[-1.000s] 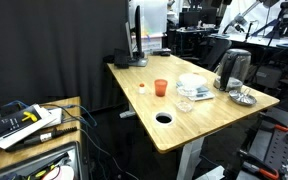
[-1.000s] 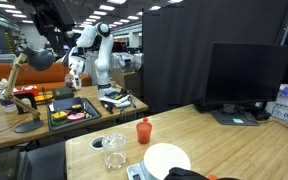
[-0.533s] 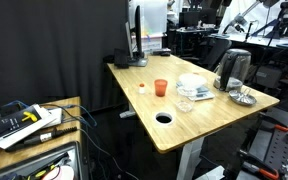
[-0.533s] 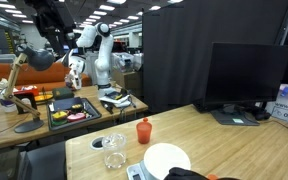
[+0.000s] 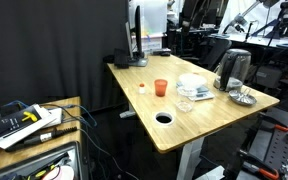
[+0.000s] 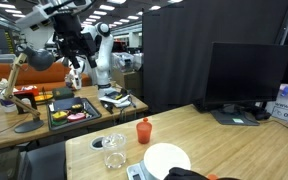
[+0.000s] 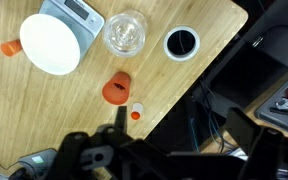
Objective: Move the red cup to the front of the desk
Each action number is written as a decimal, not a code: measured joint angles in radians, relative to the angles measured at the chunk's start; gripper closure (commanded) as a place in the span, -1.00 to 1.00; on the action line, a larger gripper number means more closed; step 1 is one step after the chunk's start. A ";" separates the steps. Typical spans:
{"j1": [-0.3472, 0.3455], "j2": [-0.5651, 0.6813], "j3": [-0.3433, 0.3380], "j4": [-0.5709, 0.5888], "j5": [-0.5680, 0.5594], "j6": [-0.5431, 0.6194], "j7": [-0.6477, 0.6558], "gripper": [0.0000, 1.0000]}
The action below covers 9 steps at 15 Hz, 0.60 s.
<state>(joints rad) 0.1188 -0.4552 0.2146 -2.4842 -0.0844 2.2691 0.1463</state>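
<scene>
Wrist view — small tapered red cup [image 7: 115, 90]

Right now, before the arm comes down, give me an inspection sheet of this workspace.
Surface: desk, light wood, with a round cable hole.
Job's things: red cup upright, free, nothing touching it.
Clutter: clear glass, white plate, scale, kettle, monitor, tiny orange item.
Grippers: gripper high above the desk, blurred, apparently open, holding nothing.
Cables: cables trail off the tool table; one seen on the desk by the monitor's base.
Surroundings: black curtain behind.
</scene>
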 measured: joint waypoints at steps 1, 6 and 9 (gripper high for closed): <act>-0.001 0.047 0.002 0.022 -0.011 0.014 0.015 -1.00; -0.008 0.207 0.010 0.111 -0.073 0.063 0.091 -1.00; -0.008 0.200 0.010 0.114 -0.073 0.063 0.091 -1.00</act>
<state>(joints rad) 0.1110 -0.2555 0.2249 -2.3706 -0.1576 2.3318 0.2375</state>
